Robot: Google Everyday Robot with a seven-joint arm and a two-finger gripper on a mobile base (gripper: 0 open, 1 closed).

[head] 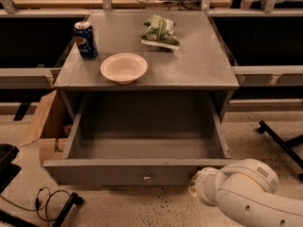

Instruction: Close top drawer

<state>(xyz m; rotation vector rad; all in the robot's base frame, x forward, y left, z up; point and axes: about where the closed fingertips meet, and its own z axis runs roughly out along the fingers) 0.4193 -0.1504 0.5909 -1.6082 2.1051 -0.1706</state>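
Camera view. The top drawer (142,148) stands wide open, pulled toward 6 o'clock, its grey front panel carrying a small centre knob (147,177). My white arm (246,195) enters from 4 o'clock. The hand (199,182) lies at the panel's right end, and I cannot tell its state. On the surface (203,65) above are a soda can (85,39) at 10 o'clock, a bowl (123,67) beside it, and a green bag (161,32) at 12.

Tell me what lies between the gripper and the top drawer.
Nothing shows between them in the camera view: the gripper, lower right, is at the right end of the top drawer front; contact is unclear.
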